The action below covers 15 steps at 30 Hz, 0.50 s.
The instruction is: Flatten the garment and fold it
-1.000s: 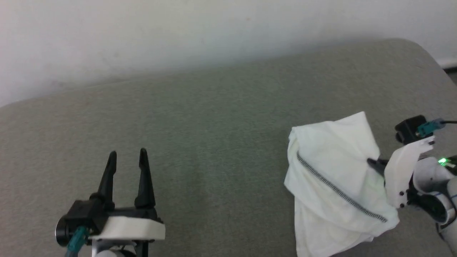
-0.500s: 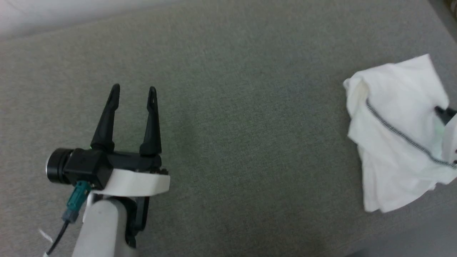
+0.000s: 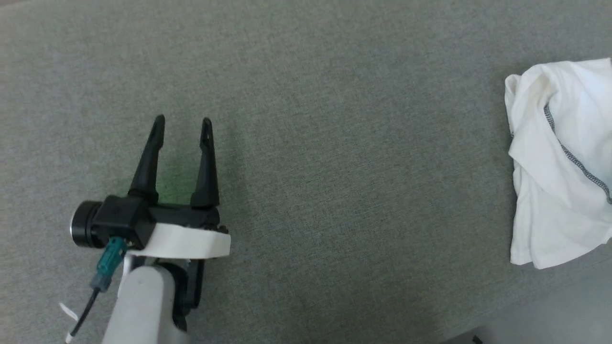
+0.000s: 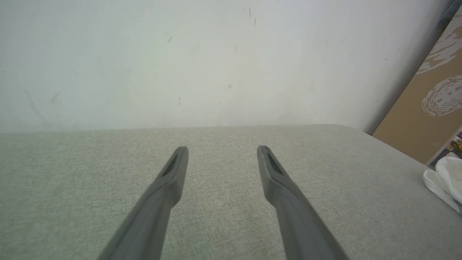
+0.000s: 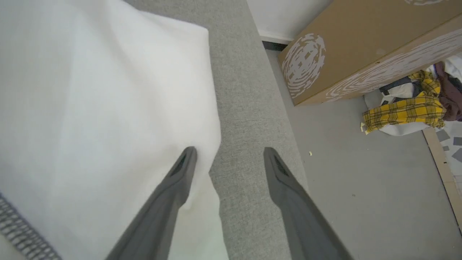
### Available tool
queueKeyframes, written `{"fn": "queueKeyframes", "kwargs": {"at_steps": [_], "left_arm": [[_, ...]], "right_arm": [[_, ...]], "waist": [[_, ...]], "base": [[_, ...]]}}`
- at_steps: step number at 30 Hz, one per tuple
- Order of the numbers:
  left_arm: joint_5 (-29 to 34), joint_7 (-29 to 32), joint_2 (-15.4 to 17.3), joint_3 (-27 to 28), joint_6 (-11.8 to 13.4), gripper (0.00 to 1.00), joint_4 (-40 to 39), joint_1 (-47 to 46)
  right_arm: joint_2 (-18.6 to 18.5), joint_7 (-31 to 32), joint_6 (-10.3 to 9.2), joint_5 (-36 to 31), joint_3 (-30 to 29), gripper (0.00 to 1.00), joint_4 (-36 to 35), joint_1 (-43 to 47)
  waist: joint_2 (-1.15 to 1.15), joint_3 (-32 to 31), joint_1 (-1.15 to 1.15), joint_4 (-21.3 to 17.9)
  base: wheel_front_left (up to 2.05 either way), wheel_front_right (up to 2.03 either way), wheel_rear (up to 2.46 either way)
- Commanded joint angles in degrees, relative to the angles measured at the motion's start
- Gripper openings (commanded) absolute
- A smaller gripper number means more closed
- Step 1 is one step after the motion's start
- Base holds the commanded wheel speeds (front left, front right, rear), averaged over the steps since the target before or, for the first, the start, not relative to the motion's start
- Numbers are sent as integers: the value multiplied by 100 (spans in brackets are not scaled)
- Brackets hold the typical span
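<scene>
Garment, thin white grey-seamed cloth, lies crumpled on woven padding; left pincer and right pincer gape.

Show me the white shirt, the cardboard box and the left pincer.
white shirt (image 3: 540,200), head view, plain cloth beside the seam.
cardboard box (image 5: 361,47), right wrist view, its brown side.
left pincer (image 3: 182,122), head view, midway between its fingertips.

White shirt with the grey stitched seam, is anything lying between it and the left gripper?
Nothing visible does. Just the grey fabric surface stretches between the open left gripper and the bunched white thin-fabric shirt far to the robot's right.
</scene>
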Motion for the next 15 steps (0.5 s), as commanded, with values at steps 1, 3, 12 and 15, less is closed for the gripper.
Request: {"fn": "queueKeyframes", "kwargs": {"at_steps": [1,3,12,15], "left_arm": [[-72,-39,-29,13,47,100,54,109],[-127,-56,-59,24,70,100,135,199],[-307,-79,-146,196,231,100,254,748],[-356,-80,-170,277,285,100,270,998]], "right_arm": [[-31,-300,-6,-233,-74,100,79,29],[-47,-700,-6,-508,-161,100,145,136],[499,-1125,-6,-880,-505,100,-895,1114],[813,-1132,-6,-848,-523,100,-1493,1636]], "waist": [[0,-386,0,168],[0,-595,0,236],[0,-1442,0,606],[0,-1705,0,764]], "base": [[0,0,0],[0,0,0],[0,0,0],[0,0,0]]}}
